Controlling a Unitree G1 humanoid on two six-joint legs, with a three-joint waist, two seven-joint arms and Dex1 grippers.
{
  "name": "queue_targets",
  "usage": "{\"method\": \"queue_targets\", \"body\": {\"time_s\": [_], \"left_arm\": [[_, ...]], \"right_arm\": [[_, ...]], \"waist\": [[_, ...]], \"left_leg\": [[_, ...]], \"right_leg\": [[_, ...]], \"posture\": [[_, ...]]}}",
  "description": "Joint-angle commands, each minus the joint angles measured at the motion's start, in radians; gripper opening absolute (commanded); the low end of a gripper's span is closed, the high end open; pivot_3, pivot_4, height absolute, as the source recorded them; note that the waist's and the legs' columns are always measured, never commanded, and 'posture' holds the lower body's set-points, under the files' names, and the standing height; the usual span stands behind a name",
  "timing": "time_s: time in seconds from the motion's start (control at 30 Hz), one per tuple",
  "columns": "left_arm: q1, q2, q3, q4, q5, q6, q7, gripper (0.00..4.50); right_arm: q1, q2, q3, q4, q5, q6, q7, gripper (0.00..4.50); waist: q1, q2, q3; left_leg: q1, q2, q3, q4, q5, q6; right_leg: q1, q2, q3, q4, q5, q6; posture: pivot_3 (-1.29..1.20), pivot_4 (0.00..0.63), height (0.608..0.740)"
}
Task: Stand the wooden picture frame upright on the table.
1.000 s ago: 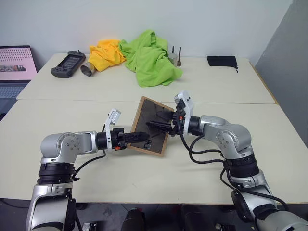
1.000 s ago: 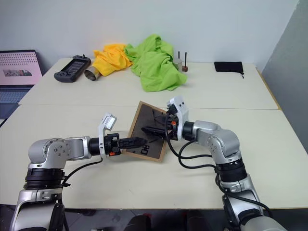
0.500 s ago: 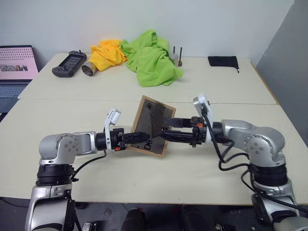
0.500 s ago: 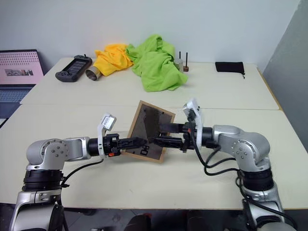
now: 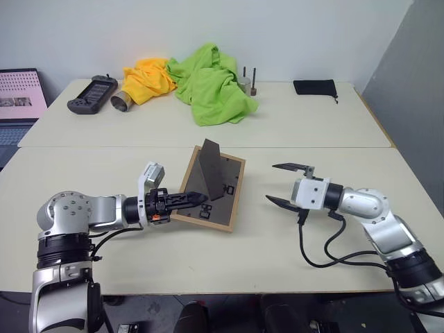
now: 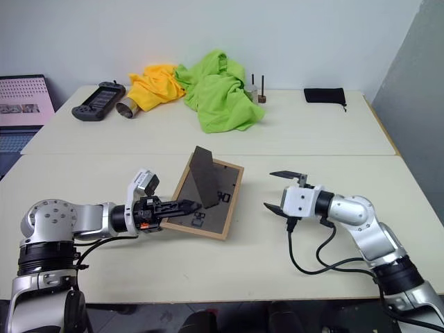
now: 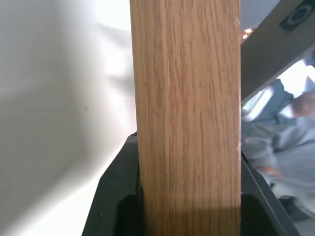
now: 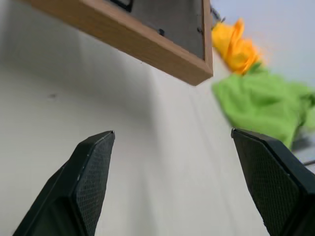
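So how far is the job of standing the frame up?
Done: the fold-out stand is swung out from the back. In hand: the left hand grips the wooden picture frame, tilted back-up; the right hand is open beside it. Left: set it upright on the table.

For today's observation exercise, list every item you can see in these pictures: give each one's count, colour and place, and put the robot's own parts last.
wooden picture frame: 1, light wood with dark grey back, near half of the table, back up, stand folded out, near-left corner held.
table: 1, pale cream, seam across the middle.
green cloth: 1, far half, centre.
yellow cloth: 1, left of the green cloth, touching it.
metal cup: 1, silver, on its side by the yellow cloth.
handheld controller: 1, dark grey, far left.
black pouch: 1, far right.
laptop: 1, pink screen, left edge.
left gripper: 1, black fingers, shut on the frame.
right gripper: 1, black fingers, open, right of the frame, apart from it.
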Motion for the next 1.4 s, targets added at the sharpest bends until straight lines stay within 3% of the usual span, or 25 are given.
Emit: {"method": "queue_targets", "body": {"time_s": [0.03,0.3,0.5,0.67,0.8,1.2,1.33,1.4], "left_arm": [[0.013,-0.006,0.000,0.008,-0.203,0.004,0.126,1.27],[0.083,-0.015,-0.023,-0.047,-0.449,-0.028,0.348,1.27],[0.157,0.016,-0.092,-0.118,-0.670,-0.164,0.495,1.27],[0.180,0.049,-0.130,-0.163,-0.714,-0.215,0.517,1.27],[0.184,0.070,-0.145,-0.174,-0.714,-0.232,0.507,1.27],[0.177,0.105,-0.201,-0.192,-0.714,-0.219,0.442,1.27],[0.170,0.119,-0.214,-0.186,-0.714,-0.223,0.429,1.27],[0.166,0.122,-0.217,-0.182,-0.714,-0.227,0.428,1.27]], "right_arm": [[-0.111,0.068,0.039,0.098,-0.191,-0.286,-0.174,4.02],[-0.232,0.172,0.082,0.256,-0.350,-0.426,-0.329,4.02],[-0.252,0.159,0.108,0.351,-0.423,-0.472,-0.370,2.85],[-0.232,0.132,0.109,0.410,-0.451,-0.515,-0.430,1.71],[-0.240,0.118,0.090,0.433,-0.434,-0.545,-0.473,1.71],[-0.316,0.131,0.093,0.478,-0.539,-0.586,-0.634,4.49],[-0.347,0.137,0.109,0.506,-0.574,-0.606,-0.676,4.49],[-0.350,0.135,0.116,0.513,-0.566,-0.627,-0.676,4.11]], "waist": [[-0.002,0.000,0.000],[0.006,0.000,0.000],[0.007,0.000,0.000],[0.012,0.000,0.000],[0.014,0.000,0.000],[0.014,0.000,0.000],[0.016,0.000,0.000],[0.017,0.000,0.000]], "left_leg": [[0.000,0.000,0.000,0.000,0.000,0.000],[0.001,-0.001,-0.001,0.001,0.001,-0.002],[0.001,-0.001,-0.001,0.001,0.001,-0.003],[0.001,-0.001,-0.001,0.001,0.001,-0.002],[0.001,-0.002,-0.001,0.002,0.001,-0.002],[0.001,-0.002,-0.001,0.002,0.001,-0.002],[0.001,-0.002,-0.001,0.002,0.001,-0.002],[0.001,-0.002,-0.001,0.002,0.001,-0.002]], "right_leg": [[0.000,0.000,0.000,0.000,0.000,0.000],[0.001,-0.002,0.000,0.001,0.000,0.000],[0.001,-0.002,0.000,0.002,0.000,-0.001],[0.001,-0.002,0.000,0.002,0.000,-0.001],[0.001,-0.002,0.000,0.002,0.000,-0.001],[0.001,-0.002,0.000,0.002,0.000,-0.001],[0.001,-0.002,0.000,0.002,0.000,-0.001],[0.001,-0.002,0.000,0.002,0.000,-0.001]], "posture": [[0.00,0.150,0.740],[0.00,0.150,0.740],[0.00,0.150,0.740],[0.00,0.150,0.740],[0.00,0.150,0.740],[0.00,0.150,0.740],[0.00,0.150,0.740],[0.00,0.150,0.740]]}}
